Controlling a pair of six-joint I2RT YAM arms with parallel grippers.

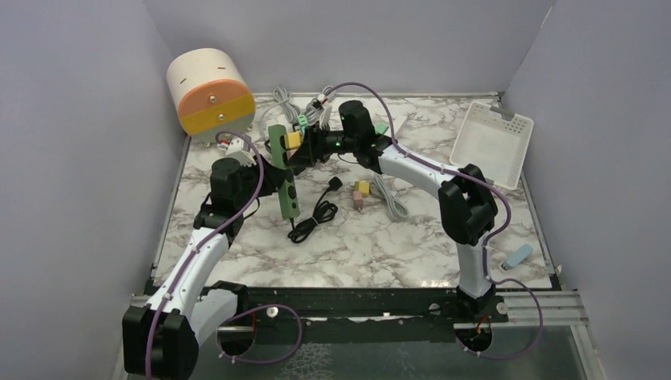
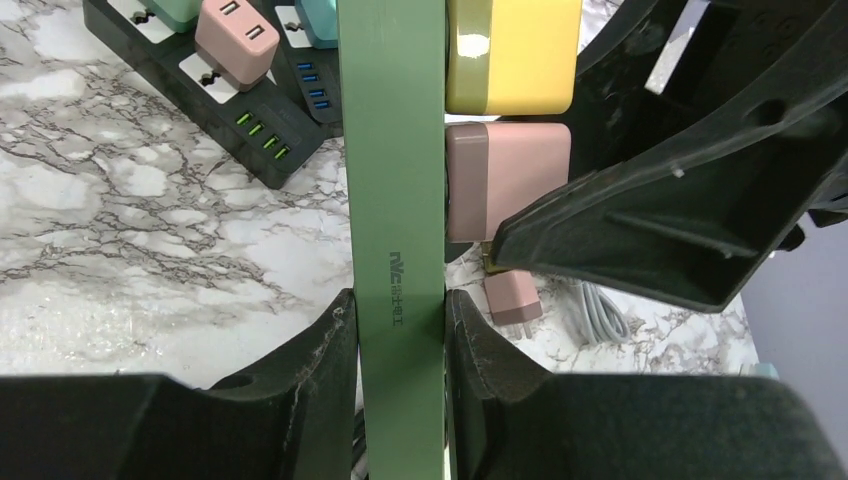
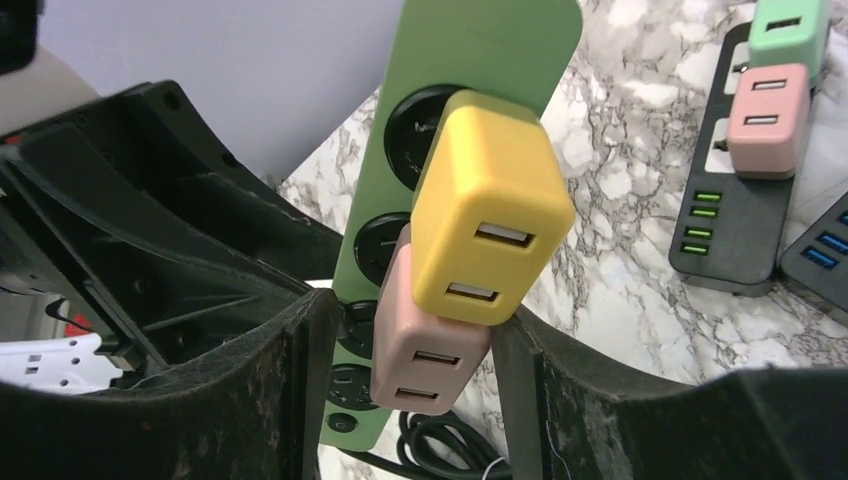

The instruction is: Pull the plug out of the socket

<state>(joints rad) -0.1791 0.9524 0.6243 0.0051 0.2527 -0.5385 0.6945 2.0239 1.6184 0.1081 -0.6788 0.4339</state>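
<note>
Top external view: the green power strip [image 1: 283, 170] is held clear of the marble worktop [image 1: 411, 253], over its far left part, between the two arms.
Left gripper [image 2: 397, 310]: grips the power strip on its lower half. Its fingers [image 2: 320, 350] press against the socket face and the back and are clamped on the strip.
Yellow adapter [image 3: 490, 215]: seated in a socket near the upper end of the strip, with two USB ports facing outward.
Pink adapter [image 3: 425, 345]: seated in the socket directly below the yellow one. The two bodies touch.
Right gripper [image 3: 418, 325]: positioned at the pink adapter from the socket side. Its fingers [image 3: 300, 400] are apart, one on each side of the adapter. One finger lies against the adapter body and a narrow gap shows at the other, so they are not closed on it.
Left wrist view: one finger of the right arm overlaps the outer corner of the pink adapter.
Other sockets: none show above the yellow adapter, and some show below the pink one.
Black cable [image 1: 320, 212]: coiled on the worktop just beside the near end of the strip.
Black strip [image 3: 725, 230]: lies flat on the worktop farther back, carrying a green and a pink adapter.
White tray [image 1: 492, 142]: at the far right edge of the worktop, well apart from both grippers.
</note>
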